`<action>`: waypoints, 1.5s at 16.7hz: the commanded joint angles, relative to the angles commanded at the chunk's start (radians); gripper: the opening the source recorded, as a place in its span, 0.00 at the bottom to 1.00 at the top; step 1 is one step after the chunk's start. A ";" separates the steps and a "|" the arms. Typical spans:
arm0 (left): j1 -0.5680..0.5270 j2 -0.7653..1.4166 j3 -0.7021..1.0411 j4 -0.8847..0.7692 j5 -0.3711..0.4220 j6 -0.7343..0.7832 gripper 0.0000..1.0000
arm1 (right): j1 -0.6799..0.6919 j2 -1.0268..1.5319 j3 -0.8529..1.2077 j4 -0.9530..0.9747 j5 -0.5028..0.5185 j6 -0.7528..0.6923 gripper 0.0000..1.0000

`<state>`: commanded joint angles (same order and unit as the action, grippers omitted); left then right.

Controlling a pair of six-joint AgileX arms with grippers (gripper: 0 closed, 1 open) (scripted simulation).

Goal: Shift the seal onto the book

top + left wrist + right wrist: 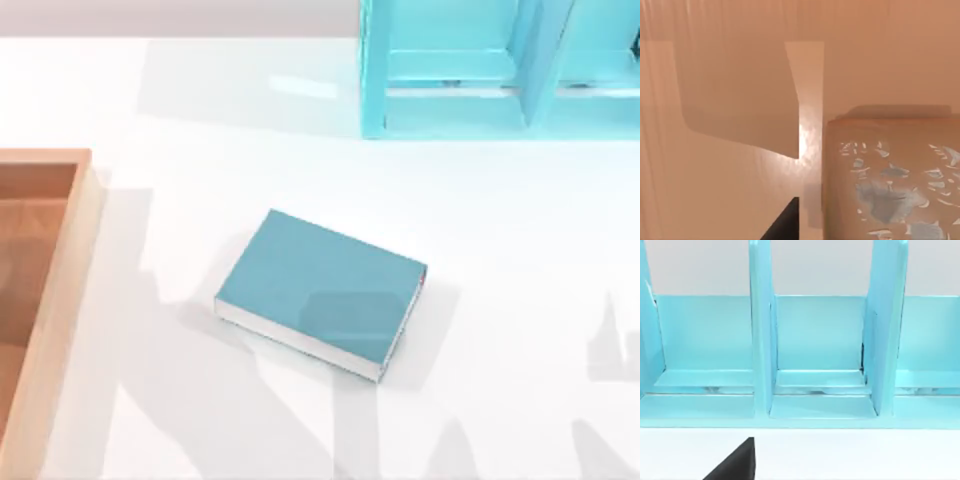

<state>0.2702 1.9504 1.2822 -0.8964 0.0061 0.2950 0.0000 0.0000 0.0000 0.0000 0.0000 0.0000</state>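
Note:
The book [320,290] lies flat near the middle of the table, teal cover up, white page edges toward the front and a bit of red at its right corner. Nothing rests on it. In the left wrist view a tan-brown block face with pale flecks, which I take for the seal [890,180], sits very close to the camera against wooden walls. A dark part of my left gripper [785,224] shows beside it. A dark part of my right gripper [735,462] shows over the white table, facing the light-blue shelf.
A wooden tray [70,300] runs along the table's left edge; its walls [740,75] show in the left wrist view. A light-blue shelf unit [500,70] with upright dividers [760,340] stands at the back right. White table surrounds the book.

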 joint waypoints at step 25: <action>-0.083 -0.033 0.151 -0.237 0.015 -0.121 0.00 | 0.000 0.000 0.000 0.000 0.000 0.000 1.00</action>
<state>0.1872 1.9178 1.4329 -1.1336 0.0213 0.1743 0.0000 0.0000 0.0000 0.0000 0.0000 0.0000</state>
